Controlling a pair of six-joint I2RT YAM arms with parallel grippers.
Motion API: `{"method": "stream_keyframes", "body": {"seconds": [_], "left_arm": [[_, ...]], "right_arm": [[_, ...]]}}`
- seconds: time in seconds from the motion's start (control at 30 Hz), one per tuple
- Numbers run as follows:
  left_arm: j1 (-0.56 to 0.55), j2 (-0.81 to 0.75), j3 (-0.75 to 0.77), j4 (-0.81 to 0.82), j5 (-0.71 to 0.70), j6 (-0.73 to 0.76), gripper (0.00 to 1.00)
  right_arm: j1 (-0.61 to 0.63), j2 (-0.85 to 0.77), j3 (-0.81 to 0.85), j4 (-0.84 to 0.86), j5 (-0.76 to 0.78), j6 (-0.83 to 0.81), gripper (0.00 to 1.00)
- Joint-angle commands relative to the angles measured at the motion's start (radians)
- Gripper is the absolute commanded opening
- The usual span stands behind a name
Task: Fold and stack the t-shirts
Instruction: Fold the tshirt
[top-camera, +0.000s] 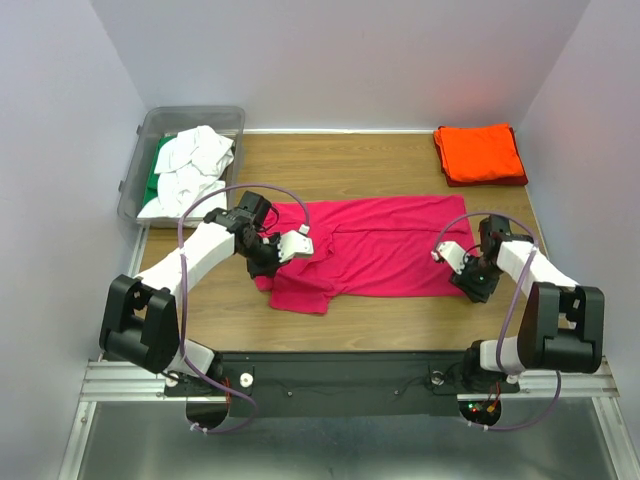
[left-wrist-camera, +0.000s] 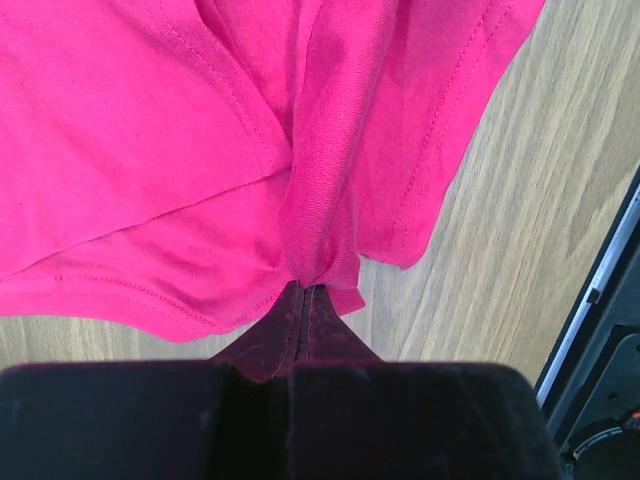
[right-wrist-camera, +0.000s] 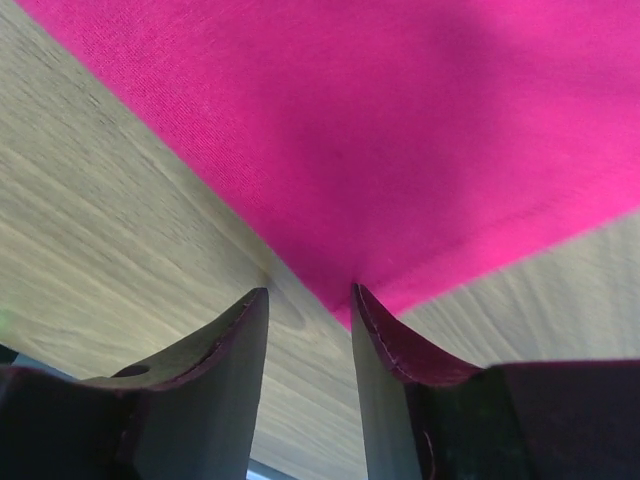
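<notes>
Magenta-pink t-shirt (top-camera: 390, 245): spread flat at mid-table, left part bunched and folded over toward near edge.
Left gripper (left-wrist-camera: 303, 296): jaws closed tight, pinching fold of magenta cloth at shirt's left end.
Right gripper (right-wrist-camera: 308, 300): jaws parted, holding nothing; shirt's near right corner lies on wood just beyond fingertips.
Orange-red t-shirt (top-camera: 480, 153): folded, far right corner of table (top-camera: 380, 165).
White t-shirts (top-camera: 195, 160), green t-shirt (top-camera: 158, 168): crumpled in clear grey bin (top-camera: 150, 125), far left.
</notes>
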Motion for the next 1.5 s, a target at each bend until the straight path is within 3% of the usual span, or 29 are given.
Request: {"method": "stream_keyframes", "body": {"seconds": [0.0,0.1,0.13,0.17,0.2,0.4,0.77,0.93,1.47], "left_arm": [[-0.001,-0.026,-0.018,0.000,0.003,0.010,0.00],[-0.001,-0.020,-0.026,0.011,0.001,0.007,0.00],[-0.001,-0.017,-0.026,0.011,0.004,0.005,0.00],[-0.001,-0.014,-0.026,0.008,0.006,0.004,0.00],[-0.001,-0.013,-0.023,0.005,0.010,0.002,0.00],[-0.001,-0.055,-0.019,-0.026,0.036,-0.022,0.00],[-0.001,-0.175,-0.072,-0.052,0.027,-0.070,0.00],[0.008,-0.185,-0.018,-0.061,0.016,-0.073,0.00],[0.132,0.194,0.379,-0.092,0.053,0.019,0.00]], "right_arm": [[-0.002,0.030,-0.030,0.100,0.014,-0.015,0.45],[-0.002,0.045,-0.061,0.140,0.028,-0.014,0.41],[-0.003,0.054,-0.065,0.149,0.029,-0.014,0.36],[-0.002,0.056,-0.068,0.150,0.039,-0.011,0.22],[-0.003,0.054,-0.068,0.150,0.045,-0.007,0.17],[-0.005,-0.084,-0.065,0.098,0.078,-0.009,0.01],[-0.003,-0.207,0.016,-0.054,0.054,0.006,0.01],[-0.003,-0.194,0.088,-0.079,0.045,0.017,0.01],[-0.005,0.240,0.483,-0.071,-0.003,0.065,0.00]]}}
